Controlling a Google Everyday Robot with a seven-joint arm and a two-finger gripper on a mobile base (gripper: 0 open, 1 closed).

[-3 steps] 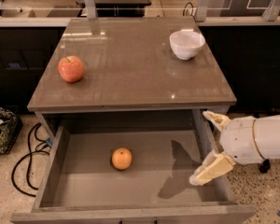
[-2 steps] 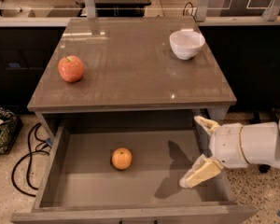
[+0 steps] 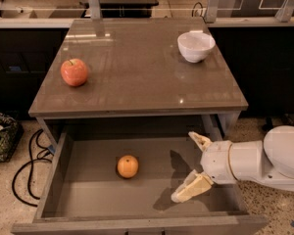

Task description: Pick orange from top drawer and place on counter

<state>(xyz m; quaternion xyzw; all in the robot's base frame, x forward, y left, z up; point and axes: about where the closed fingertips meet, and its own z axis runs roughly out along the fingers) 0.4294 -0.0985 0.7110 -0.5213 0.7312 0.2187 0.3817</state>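
The orange (image 3: pixel 128 166) lies on the flat bottom of the open top drawer (image 3: pixel 83 190), left of the middle. My gripper (image 3: pixel 191 166) is open and empty over the right part of the drawer, about a hand's width right of the orange. Its two cream fingers (image 3: pixel 191 188) point left toward the fruit, one above the other in the view. The white arm comes in from the right edge. The glossy counter (image 3: pixel 137 72) lies above the drawer.
A red apple (image 3: pixel 74 72) stands on the counter's left side. A white bowl (image 3: pixel 196 46) stands at its back right. Black cables (image 3: pixel 32 160) and a basket (image 3: pixel 0 136) lie on the floor to the left.
My gripper has moved left, further over the drawer and closer to the orange. The orange, apple and bowl have not moved.
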